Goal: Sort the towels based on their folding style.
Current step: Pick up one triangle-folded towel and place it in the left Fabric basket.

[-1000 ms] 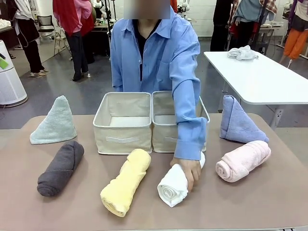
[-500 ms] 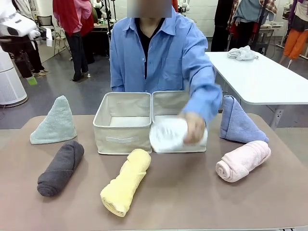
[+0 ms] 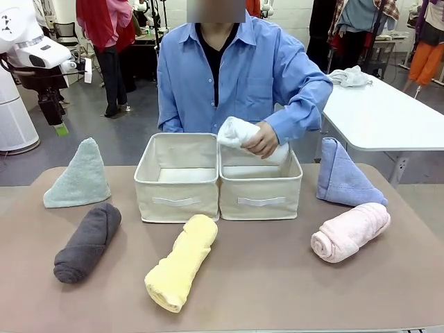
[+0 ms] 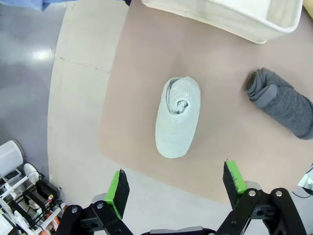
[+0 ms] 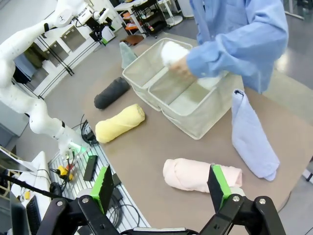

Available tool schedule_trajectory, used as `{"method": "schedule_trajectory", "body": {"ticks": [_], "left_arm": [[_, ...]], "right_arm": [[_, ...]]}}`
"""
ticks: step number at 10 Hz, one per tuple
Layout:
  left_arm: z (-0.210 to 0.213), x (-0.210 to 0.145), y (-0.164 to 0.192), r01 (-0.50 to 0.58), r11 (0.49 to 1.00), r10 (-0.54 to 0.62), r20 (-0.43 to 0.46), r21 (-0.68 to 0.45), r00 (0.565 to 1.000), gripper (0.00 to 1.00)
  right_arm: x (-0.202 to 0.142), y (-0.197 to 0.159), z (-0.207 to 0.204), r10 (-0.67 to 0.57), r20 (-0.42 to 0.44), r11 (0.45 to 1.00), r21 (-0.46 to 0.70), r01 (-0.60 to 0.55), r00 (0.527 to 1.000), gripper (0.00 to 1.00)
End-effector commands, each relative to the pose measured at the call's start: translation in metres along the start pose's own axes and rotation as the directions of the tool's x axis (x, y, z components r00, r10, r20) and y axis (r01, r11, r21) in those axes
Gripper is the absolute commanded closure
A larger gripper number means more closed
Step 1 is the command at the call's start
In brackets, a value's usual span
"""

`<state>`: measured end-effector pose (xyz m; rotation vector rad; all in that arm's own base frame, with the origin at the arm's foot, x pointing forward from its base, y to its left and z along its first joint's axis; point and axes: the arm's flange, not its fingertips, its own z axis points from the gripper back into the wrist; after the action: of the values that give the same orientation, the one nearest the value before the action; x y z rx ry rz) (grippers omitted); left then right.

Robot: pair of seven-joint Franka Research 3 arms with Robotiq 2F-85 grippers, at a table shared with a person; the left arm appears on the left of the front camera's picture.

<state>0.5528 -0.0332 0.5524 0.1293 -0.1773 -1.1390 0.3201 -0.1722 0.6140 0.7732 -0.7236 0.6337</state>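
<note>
A: Above the bins (image 3: pixel 260 201), what's listed?
B: White roll (image 3: pixel 236 130), held in the person's hand (image 3: pixel 262 142).
A: On the surface (image 3: pixel 277 291)?
B: Grey roll (image 3: pixel 87 243), yellow roll (image 3: pixel 182 262), pink roll (image 3: pixel 350 231); green cone (image 3: pixel 78 177), blue cone (image 3: pixel 343 177).
A: End effectors?
B: Left end effector (image 4: pixel 176 182): wide open, empty, above green cone. Right end effector (image 5: pixel 160 183): wide open, empty, held high, out of the front view.

You have two beige fabric bins standing side by side and touching, at the far middle of your brown table (image 3: pixel 277 291). The left bin (image 3: pixel 177 201) and the right bin (image 3: pixel 261 201) each carry a fabric handle strip on the front wall. Directly behind them stands a person in a blue shirt (image 3: pixel 236 76). Further back on your right, a white table (image 3: pixel 388 114) carries a crumpled white rag (image 3: pixel 349 76).
</note>
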Motion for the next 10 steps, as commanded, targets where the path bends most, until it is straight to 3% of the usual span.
{"method": "schedule_trajectory", "body": {"ticks": [1,2,5,6,10], "left_arm": [[0.004,-0.002,0.002,-0.008,1.000,0.008,-0.010,0.021,1.000,0.00],[0.000,0.000,0.000,0.000,1.000,0.000,0.000,0.000,1.000,0.00],[-0.051,0.024,0.011,0.299,0.952,-0.298,0.032,-0.059,0.954,0.00],[-0.062,0.027,0.010,0.344,0.937,-0.343,0.032,-0.056,0.939,0.00],[-0.086,0.037,0.015,0.387,0.916,-0.385,0.041,-0.105,0.922,0.00]], "right_arm": [[-0.001,0.000,-0.001,0.005,0.007,1.000,0.012,-0.006,1.000,0.00],[-0.001,0.000,-0.001,0.005,0.007,1.000,0.012,-0.006,1.000,0.00],[-0.001,0.000,-0.001,0.005,0.007,1.000,0.012,-0.006,1.000,0.00],[-0.001,0.000,-0.001,0.005,0.007,1.000,0.012,-0.006,1.000,0.00],[-0.001,0.000,-0.001,0.005,0.007,1.000,0.012,-0.006,1.000,0.00]]}}
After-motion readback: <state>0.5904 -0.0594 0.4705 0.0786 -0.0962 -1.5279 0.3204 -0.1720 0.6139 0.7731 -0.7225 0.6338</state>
